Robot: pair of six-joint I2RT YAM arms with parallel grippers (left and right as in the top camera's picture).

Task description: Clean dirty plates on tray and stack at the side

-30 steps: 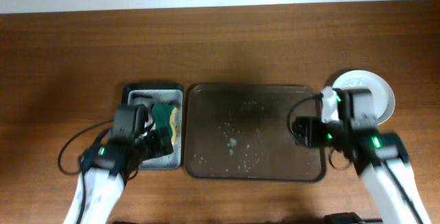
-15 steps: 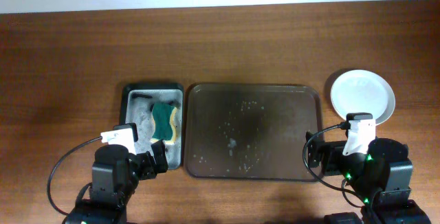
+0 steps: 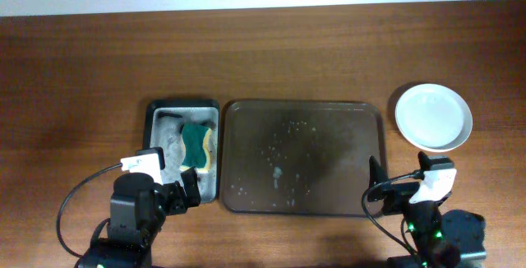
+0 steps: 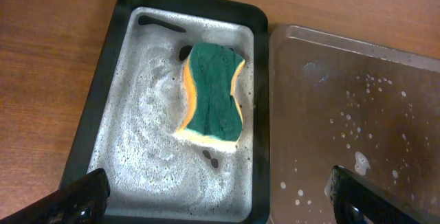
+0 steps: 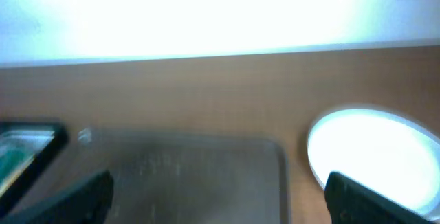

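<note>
The dark brown tray (image 3: 304, 116) lies mid-table, holding only foam specks and no plate. A white plate (image 3: 434, 117) rests on the bare wood to its right; I cannot tell whether others lie under it. My left gripper (image 3: 186, 189) is open and empty, hanging over the front end of the sponge tray (image 3: 156, 108). In the left wrist view the left gripper (image 4: 220, 209) stands wide apart. My right gripper (image 3: 385, 192) is open and empty at the tray's front right corner. The right wrist view shows the right gripper (image 5: 220, 207), the plate (image 5: 378, 148) and the tray (image 5: 199, 176).
A green and yellow sponge (image 3: 197, 145) lies in the soapy black sponge tray, seen close in the left wrist view (image 4: 213, 90). Cables loop off both arms near the table's front edge. Bare wood lies behind and to both sides of the trays.
My right arm has drawn back from beside the plate toward the front edge. My left arm pulled back from the sponge tray within the last second and has held still since.
</note>
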